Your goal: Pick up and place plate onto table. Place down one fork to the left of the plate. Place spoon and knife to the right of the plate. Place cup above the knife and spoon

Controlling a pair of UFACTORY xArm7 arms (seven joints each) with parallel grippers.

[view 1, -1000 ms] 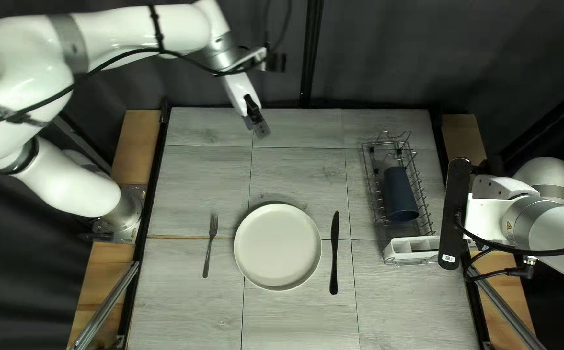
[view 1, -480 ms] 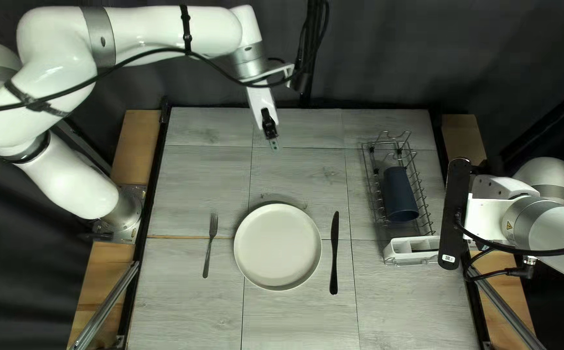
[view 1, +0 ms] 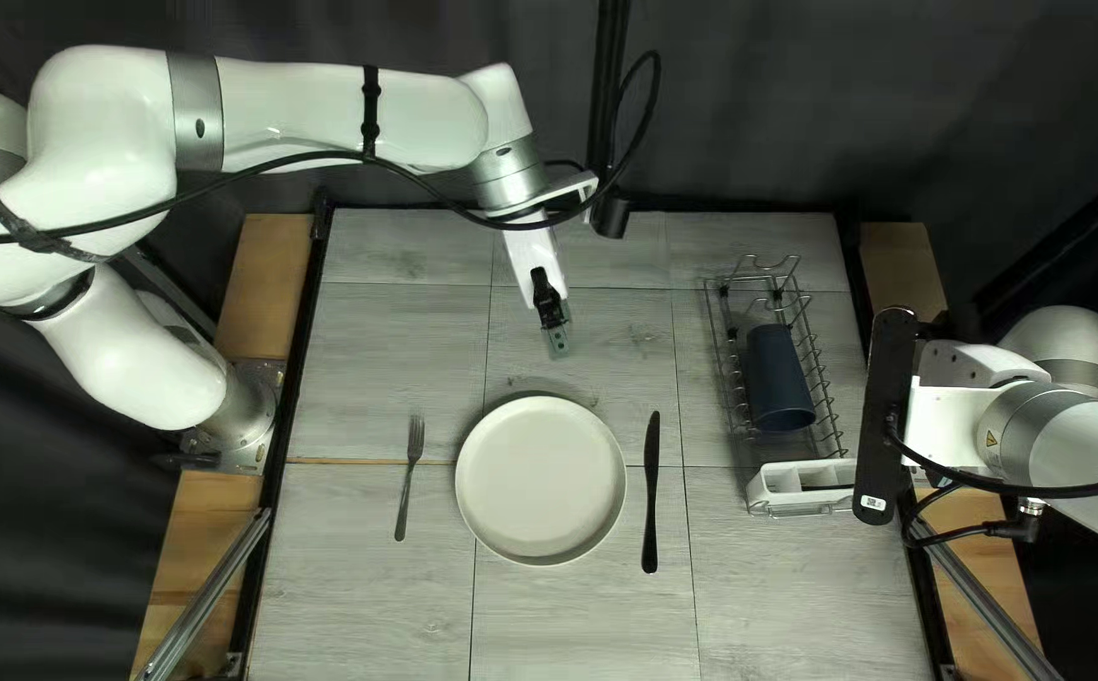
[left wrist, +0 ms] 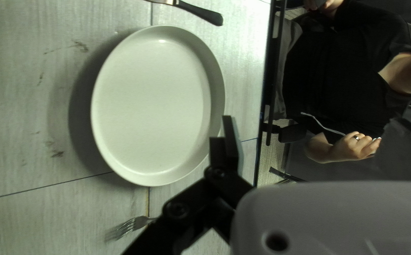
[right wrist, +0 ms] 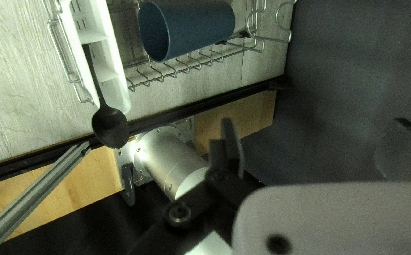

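Observation:
My left gripper hangs above the table beyond the white plate; seen from its wrist, the gripper is open and empty, the plate beside one finger. A fork lies left of the plate and a knife right of it. The blue cup rests on its side in a wire rack. A dark spoon leans out of the rack's white holder. My right gripper is over the table's right edge, fingertips hidden there; its wrist view shows the gripper open and empty.
The wire rack stands at the table's right side, its white holder at the near end. A seated person is by the table edge, a thin pale thing at one hand. Metal rails run beside the table.
My left arm has come in over the table from the far edge, its gripper moving rightward and nearer to the plate. The right arm and the tableware have stayed where they were.

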